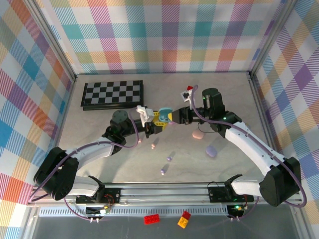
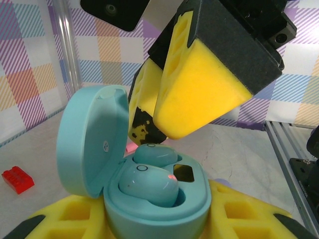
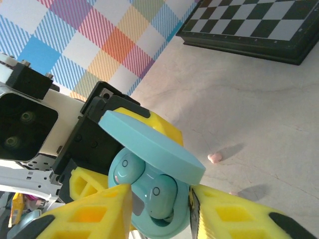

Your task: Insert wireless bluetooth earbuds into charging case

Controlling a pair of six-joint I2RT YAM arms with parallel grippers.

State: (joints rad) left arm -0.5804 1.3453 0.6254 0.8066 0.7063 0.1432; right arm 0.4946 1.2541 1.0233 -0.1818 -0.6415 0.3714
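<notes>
Just under parted, empty right fingers, both blue earbuds inside the case (tight between left fingers)

A chessboard with a black rim lies flat at the back left of the pale table, its squares facing up; to its right, near the back wall, sits a small red brick, partly hidden by the right arm. Checked cloth walls in pastel colours close off three sides; a metal rail runs along the near edge. In front of it, on a grey ledge, lies a red brick; near it on the right is a yellow brick touching a small red block. In the left wrist view the partly hidden red brick lies on the table near the wall.
</notes>
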